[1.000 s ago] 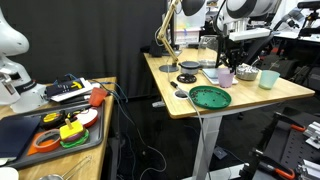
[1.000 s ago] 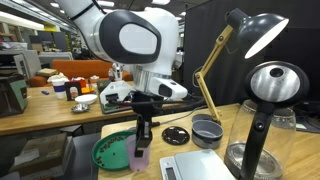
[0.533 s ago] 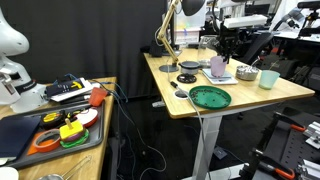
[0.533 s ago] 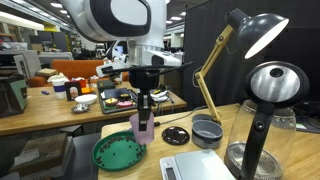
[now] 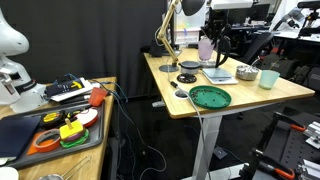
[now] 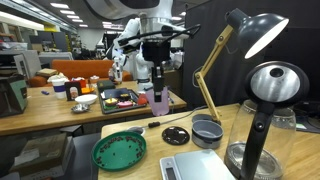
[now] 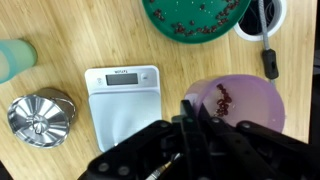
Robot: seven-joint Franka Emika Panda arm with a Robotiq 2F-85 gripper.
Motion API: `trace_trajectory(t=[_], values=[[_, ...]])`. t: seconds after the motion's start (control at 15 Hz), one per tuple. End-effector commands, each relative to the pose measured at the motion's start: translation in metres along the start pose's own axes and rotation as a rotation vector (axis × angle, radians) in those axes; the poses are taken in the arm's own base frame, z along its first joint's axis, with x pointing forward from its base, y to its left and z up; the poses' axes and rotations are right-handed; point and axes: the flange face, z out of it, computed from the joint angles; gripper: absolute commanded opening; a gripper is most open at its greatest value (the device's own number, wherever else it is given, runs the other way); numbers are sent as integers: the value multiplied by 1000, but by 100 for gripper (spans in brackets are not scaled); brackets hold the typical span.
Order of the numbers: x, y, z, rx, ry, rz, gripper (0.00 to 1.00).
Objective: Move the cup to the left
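The cup (image 5: 205, 48) is a small pale lilac tumbler. My gripper (image 5: 208, 40) is shut on its rim and holds it high above the wooden table (image 5: 250, 98). In an exterior view the cup (image 6: 158, 100) hangs under the gripper (image 6: 156, 88), well above the table. In the wrist view the cup (image 7: 240, 105) shows from above with dark specks inside, and the gripper's fingers (image 7: 195, 125) clamp its left wall.
On the table below are a round green plate (image 5: 210, 97) (image 6: 120, 151) (image 7: 195, 15), a white scale (image 5: 218, 73) (image 7: 122, 95), a metal bowl (image 7: 40, 115) (image 6: 207, 130), a pale mint-green cup (image 5: 268, 78) (image 7: 15, 58) and a black disc (image 6: 175, 136). A desk lamp (image 6: 255, 35) and a kettle (image 6: 270, 110) stand close by.
My gripper has lifted the cup off the table, from beside the green plate to high above it, and carried it leftward in one exterior view.
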Motion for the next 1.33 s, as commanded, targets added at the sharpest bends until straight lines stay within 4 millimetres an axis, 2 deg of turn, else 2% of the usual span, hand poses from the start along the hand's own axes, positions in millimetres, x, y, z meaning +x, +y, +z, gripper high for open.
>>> trace_trajectory(t=[0.0,0.53,0.6,0.67,0.87,1.13,1.27], values=[[5,-3,-5,-8,-2,7,6],[12,-7,0,-29,-17,16,6],[12,-7,0,-29,-17,16,1],[14,-8,-4,-19,-8,22,1],[26,-8,-24,5,29,46,1],[50,-6,-66,74,86,71,1],[65,-3,-74,97,92,92,1]])
